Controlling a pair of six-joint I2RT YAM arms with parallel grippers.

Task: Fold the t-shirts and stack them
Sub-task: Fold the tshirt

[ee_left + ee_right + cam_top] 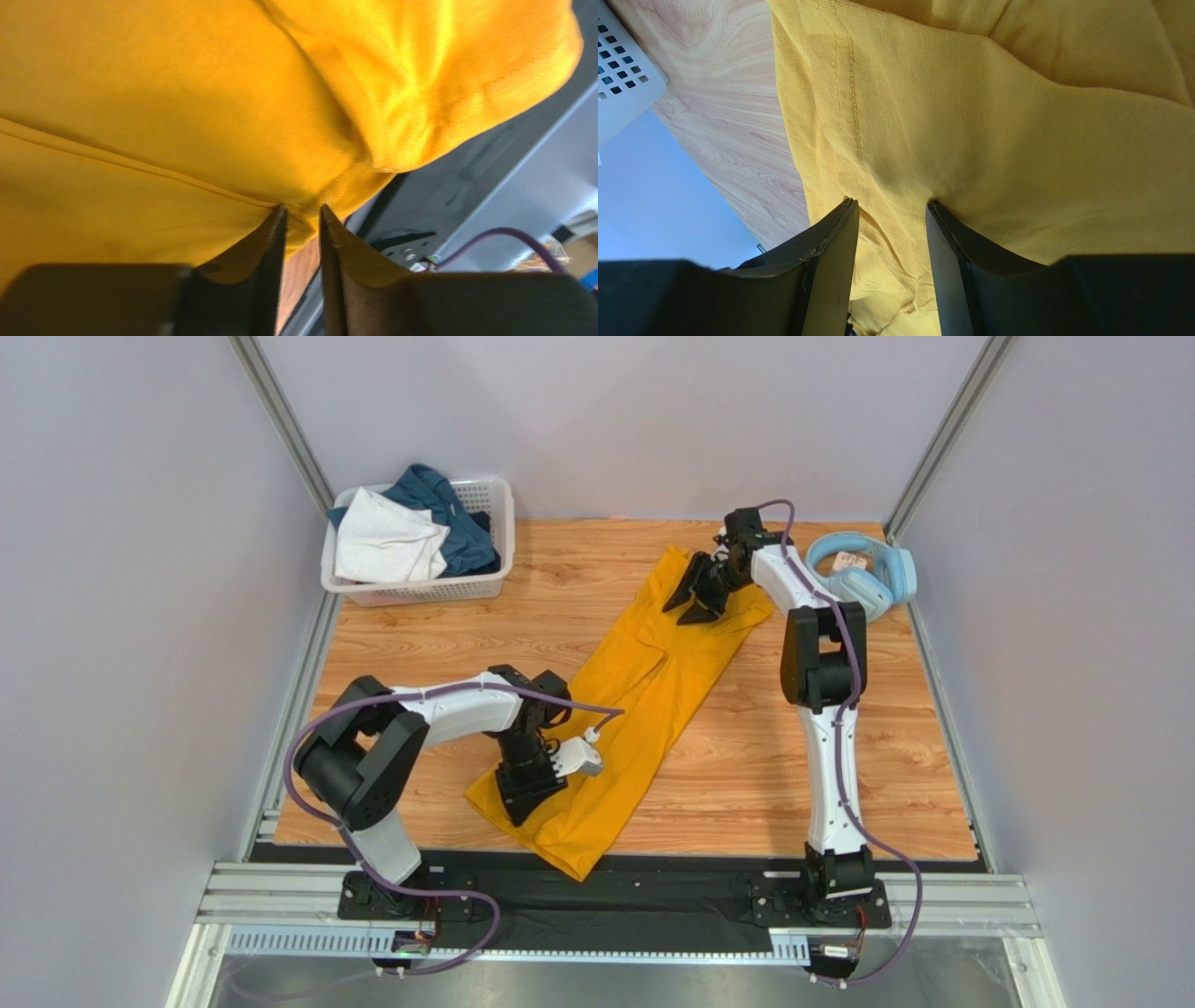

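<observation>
The yellow shirt is laid flat on the wooden table as a long, narrow strip; it is stretched on a slant from the far middle of the table towards the near edge, where its lower end is draped just over the dark rail. The left gripper is set down on that near end; in the left wrist view its jaws are seen only narrowly apart, with a bit of the hem of the shirt lying between the tips; whether the hem is pinched cannot be told. The right gripper is lowered onto the far end; in the right wrist view its jaws are held about half apart, with the tips pressed onto the cloth and a low wrinkle raised between them; whether that wrinkle is clamped cannot be told. A white garment and a dark blue garment are heaped in the white basket at the far left corner; light-blue headphones are seen at the far right, just beside the right arm.
</observation>
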